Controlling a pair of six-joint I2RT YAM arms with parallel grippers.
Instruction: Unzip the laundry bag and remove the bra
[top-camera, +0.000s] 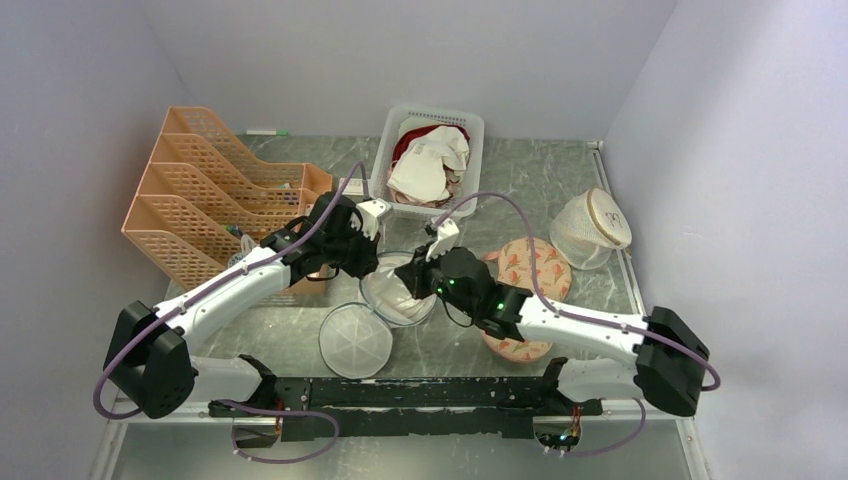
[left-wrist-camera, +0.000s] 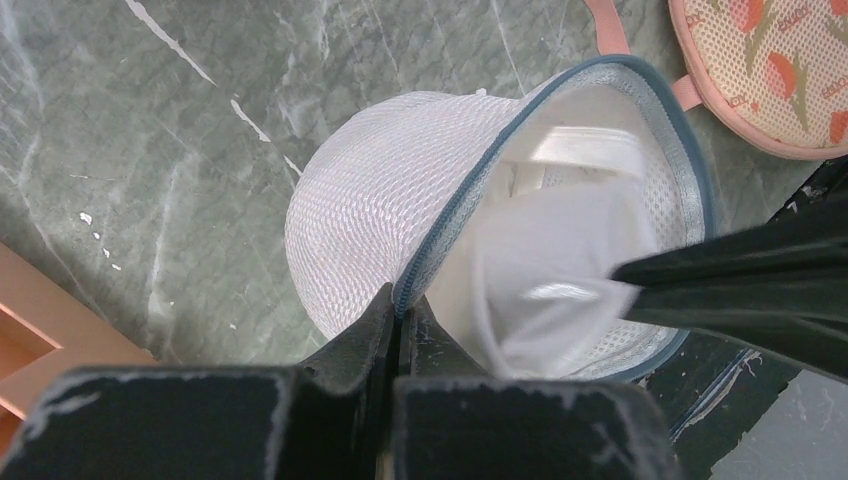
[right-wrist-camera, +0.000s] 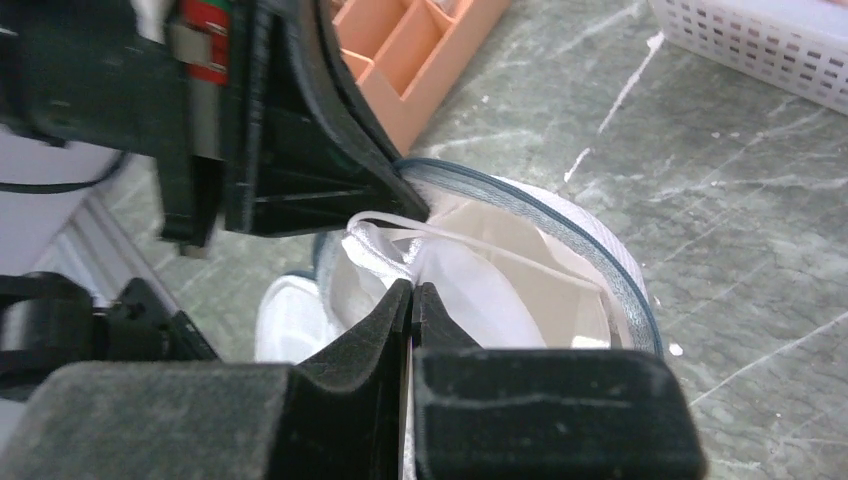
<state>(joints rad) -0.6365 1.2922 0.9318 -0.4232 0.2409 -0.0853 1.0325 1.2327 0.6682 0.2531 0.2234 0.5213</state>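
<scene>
Left wrist view: left tool (left-wrist-camera: 400, 312) clenched on dark blue-grey zipper rim of white round mesh laundry bag (left-wrist-camera: 380, 200). Bag is held by its rim over green marbled surface (left-wrist-camera: 150, 150), mouth open, directly ahead of left tool's tips. Plain white soft bra (left-wrist-camera: 540, 270) sits inside mouth, just right of left tool. Right tool (right-wrist-camera: 412, 297) reaches into opening, jaws pinched together on bra fabric, thin strap looping just above its tips. Floral peach mesh pouch (left-wrist-camera: 770, 70) lies beyond bag, far right of left tool.
</scene>
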